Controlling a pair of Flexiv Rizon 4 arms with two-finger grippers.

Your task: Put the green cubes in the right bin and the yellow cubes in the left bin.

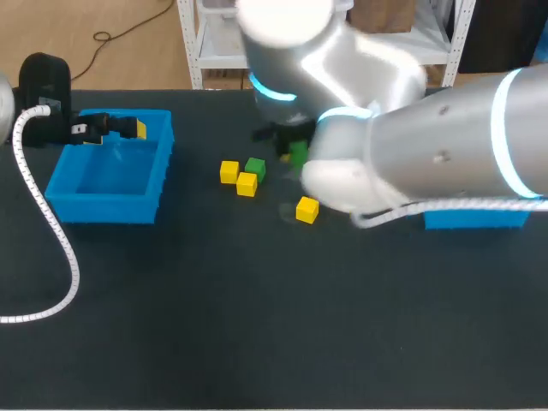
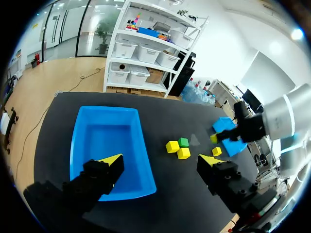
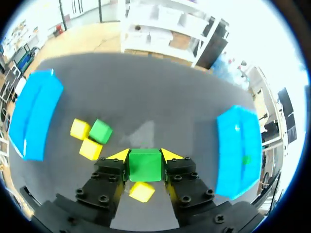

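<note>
My right gripper (image 3: 145,158) is shut on a green cube (image 3: 145,165), held above the table's middle, and the same cube (image 1: 298,154) shows under the arm in the head view. Below it lies a yellow cube (image 3: 142,191) (image 1: 307,209). Towards the left bin, two yellow cubes (image 1: 229,171) (image 1: 247,184) and a green cube (image 1: 255,168) sit close together. My left gripper (image 1: 128,128) (image 2: 163,160) stands open over the far rim of the left blue bin (image 1: 60,184), holding nothing. The right blue bin (image 3: 238,131) holds one green cube (image 3: 246,159).
My right arm hides most of the right bin (image 1: 475,220) in the head view. A white ribbed cable (image 1: 60,248) runs from the left arm across the table's left side.
</note>
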